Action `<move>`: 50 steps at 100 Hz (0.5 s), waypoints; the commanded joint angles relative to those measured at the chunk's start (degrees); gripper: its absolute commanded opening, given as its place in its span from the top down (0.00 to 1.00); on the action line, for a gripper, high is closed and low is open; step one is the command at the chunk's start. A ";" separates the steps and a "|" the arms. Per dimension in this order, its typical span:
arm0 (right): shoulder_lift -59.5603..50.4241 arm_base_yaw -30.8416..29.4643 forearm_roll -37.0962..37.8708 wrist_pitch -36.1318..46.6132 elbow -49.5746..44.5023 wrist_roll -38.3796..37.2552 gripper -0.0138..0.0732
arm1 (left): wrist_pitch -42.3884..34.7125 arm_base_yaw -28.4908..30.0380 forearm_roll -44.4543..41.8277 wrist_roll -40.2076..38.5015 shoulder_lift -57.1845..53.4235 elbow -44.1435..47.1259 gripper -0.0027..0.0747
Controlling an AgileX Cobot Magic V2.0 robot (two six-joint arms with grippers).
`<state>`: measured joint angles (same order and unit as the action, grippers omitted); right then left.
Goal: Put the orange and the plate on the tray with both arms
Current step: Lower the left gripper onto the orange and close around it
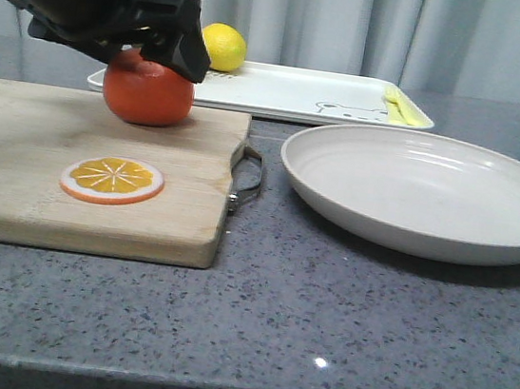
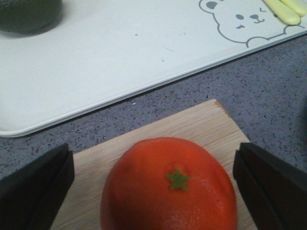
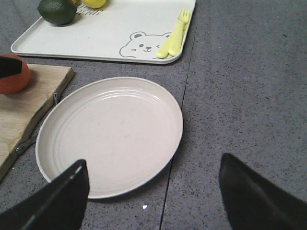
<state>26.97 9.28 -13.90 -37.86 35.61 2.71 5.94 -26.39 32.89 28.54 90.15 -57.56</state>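
The orange (image 1: 149, 94) sits on the far part of a wooden cutting board (image 1: 87, 200). My left gripper (image 1: 158, 61) is over it, open, with one finger (image 2: 36, 187) on each side of the orange (image 2: 168, 187) and a gap to each. The off-white plate (image 1: 428, 193) lies on the table to the right of the board. My right gripper (image 3: 158, 201) is open and empty, above the plate's near edge (image 3: 110, 134); it does not show in the front view. The white tray (image 1: 283, 92) with the bear drawing lies behind both.
A flat orange slice (image 1: 112, 180) lies on the board. On the tray are a yellow lemon (image 1: 224, 46), a dark green fruit (image 3: 57, 10) and a yellow fork (image 3: 175, 33). The board's metal handle (image 1: 250, 179) points towards the plate.
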 commanded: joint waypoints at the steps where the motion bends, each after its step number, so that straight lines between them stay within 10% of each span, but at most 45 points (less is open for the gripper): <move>1: 0.84 -0.20 -0.53 4.33 2.08 0.28 0.19 | -2.23 0.14 0.78 0.00 -1.72 -1.90 0.18; 50: 0.84 -0.20 -0.53 4.33 2.08 0.28 0.19 | -0.46 0.14 0.78 0.00 -1.26 -1.90 0.53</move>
<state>26.97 9.28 -13.90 -37.86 35.61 2.71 7.95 -26.39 32.89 28.54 90.82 -57.66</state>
